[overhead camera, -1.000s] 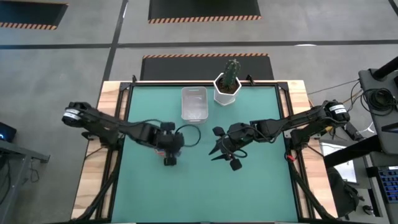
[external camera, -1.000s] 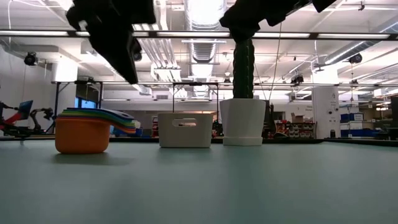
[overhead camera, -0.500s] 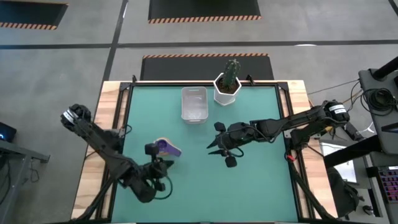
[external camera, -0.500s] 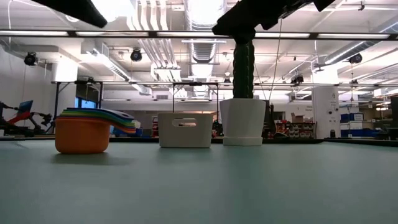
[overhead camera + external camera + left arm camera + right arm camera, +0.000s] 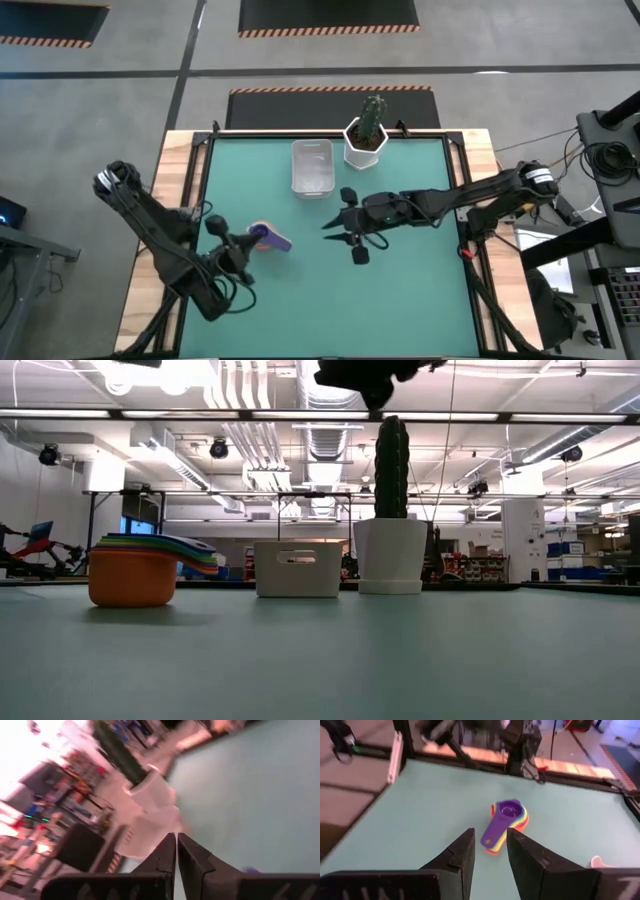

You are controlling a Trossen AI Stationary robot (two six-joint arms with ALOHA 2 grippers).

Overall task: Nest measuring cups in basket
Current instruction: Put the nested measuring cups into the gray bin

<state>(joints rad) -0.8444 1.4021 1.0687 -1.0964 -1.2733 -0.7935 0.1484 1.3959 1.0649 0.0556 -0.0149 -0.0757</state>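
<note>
The measuring cups [image 5: 268,237] stand nested in one stack on the green table, left of centre, the purple cup [image 5: 507,817] on top and the orange one [image 5: 132,578] at the bottom on the table. The clear basket [image 5: 312,167] stands at the far middle, apart from the stack. My left gripper [image 5: 246,255] hangs shut just near-left of the stack, touching nothing. My right gripper [image 5: 335,222] hovers open to the right of the stack, aimed at it, with nothing between its fingers [image 5: 462,852].
A white hexagonal pot with a cactus [image 5: 365,140] stands right of the basket at the far edge. Black frame rails run along the table's left and right edges [image 5: 200,180]. Bare green table [image 5: 400,300] lies in front of the stack and toward the right.
My left gripper, shut throughout, has swung away from above the stack toward the table's near-left corner and tipped from pointing down to nearly level, uncovering the cups. My right gripper has risen a little and edged toward the far left. The stack has stayed put.
</note>
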